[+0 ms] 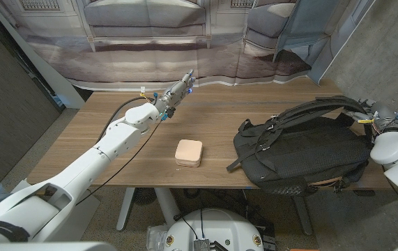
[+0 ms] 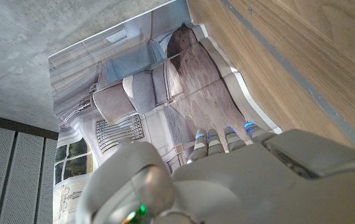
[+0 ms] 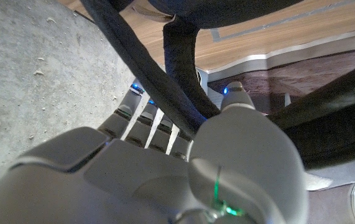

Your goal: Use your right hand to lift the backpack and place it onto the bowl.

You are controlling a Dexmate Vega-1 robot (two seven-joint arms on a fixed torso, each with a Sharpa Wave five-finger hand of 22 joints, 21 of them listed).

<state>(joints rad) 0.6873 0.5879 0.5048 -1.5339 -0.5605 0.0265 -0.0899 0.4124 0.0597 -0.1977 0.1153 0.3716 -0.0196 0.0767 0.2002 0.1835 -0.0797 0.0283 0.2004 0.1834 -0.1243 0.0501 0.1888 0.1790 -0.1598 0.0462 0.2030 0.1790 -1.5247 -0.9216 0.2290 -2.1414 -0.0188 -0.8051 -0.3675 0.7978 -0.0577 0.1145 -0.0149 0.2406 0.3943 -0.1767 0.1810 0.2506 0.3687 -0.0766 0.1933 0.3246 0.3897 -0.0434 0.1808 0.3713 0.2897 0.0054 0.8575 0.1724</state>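
Fingers (image 3: 141,118) seemingly curled around backpack (image 1: 303,153) strap (image 3: 165,93).

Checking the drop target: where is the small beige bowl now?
In the head view, the small beige bowl sits mid-table, apart from and left of the black fabric backpack, nearer the front edge.

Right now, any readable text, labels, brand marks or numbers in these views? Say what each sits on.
None readable.
Backpack: plain black, no legible brand mark; a tan patch at its lower edge is too small to read.
Beige bowl: no marking visible.
Left hand and right hand: only blue and green indicator lights, no lettering.
Printed backdrop: a picture of sofas, no words.
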